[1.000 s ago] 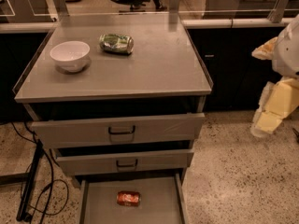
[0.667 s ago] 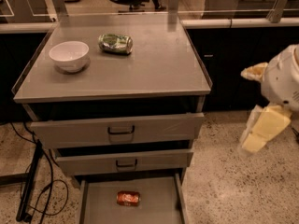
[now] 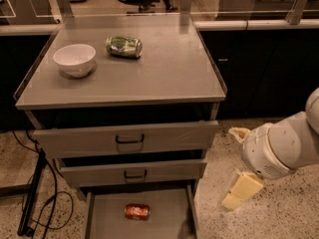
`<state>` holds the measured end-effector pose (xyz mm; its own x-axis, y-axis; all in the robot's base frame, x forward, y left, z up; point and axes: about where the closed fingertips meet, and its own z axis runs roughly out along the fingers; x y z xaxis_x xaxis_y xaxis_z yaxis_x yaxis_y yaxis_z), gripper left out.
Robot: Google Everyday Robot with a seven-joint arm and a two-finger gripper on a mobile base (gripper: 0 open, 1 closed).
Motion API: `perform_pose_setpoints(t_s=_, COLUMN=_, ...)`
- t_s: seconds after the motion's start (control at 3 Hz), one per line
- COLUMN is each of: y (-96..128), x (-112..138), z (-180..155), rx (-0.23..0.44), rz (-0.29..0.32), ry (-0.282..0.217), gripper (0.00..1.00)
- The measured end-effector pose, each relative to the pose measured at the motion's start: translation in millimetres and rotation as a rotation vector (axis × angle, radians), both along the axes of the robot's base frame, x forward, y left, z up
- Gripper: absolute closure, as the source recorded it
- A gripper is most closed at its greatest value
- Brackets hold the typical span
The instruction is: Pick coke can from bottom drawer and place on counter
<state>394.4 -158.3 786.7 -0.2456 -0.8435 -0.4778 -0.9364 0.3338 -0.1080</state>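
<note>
The coke can [image 3: 137, 211] lies on its side on the floor of the open bottom drawer [image 3: 167, 218], near the drawer's middle. The counter [image 3: 169, 71] is the grey top of the cabinet above it. My gripper [image 3: 240, 162] hangs to the right of the cabinet, level with the two upper drawers, above the floor and well apart from the can. Its two pale yellow fingers [image 3: 241, 190] stand apart and hold nothing. The white arm behind it runs off the right edge.
A white bowl [image 3: 75, 59] and a green can [image 3: 124, 47] on its side sit at the back left of the counter. The two upper drawers [image 3: 129, 139] stand slightly pulled out. Black cables [image 3: 37, 198] lie on the floor at left.
The gripper has moved down and left, from beside the counter's right edge toward the drawers. The can, bowl and drawers have not moved.
</note>
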Motion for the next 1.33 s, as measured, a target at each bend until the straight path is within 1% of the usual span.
perform_pose_setpoints(t_s=0.33, y=0.1, x=0.4, z=1.6, rx=0.0, rz=0.001, ry=-0.001, gripper=0.0)
perform_pose_setpoints(t_s=0.67, y=7.9, x=-10.0, z=-10.5, rx=0.033, rz=0.02, ry=0.019, gripper=0.0)
perform_pose_setpoints(t_s=1.0, y=35.4, x=-21.9, z=-55.2, rx=0.117, rz=0.066, ry=0.056, gripper=0.0)
perform_pose_setpoints(t_s=1.33, y=63.3, x=-8.7, z=-108.9, rx=0.191, rz=0.085, ry=0.035, gripper=0.0)
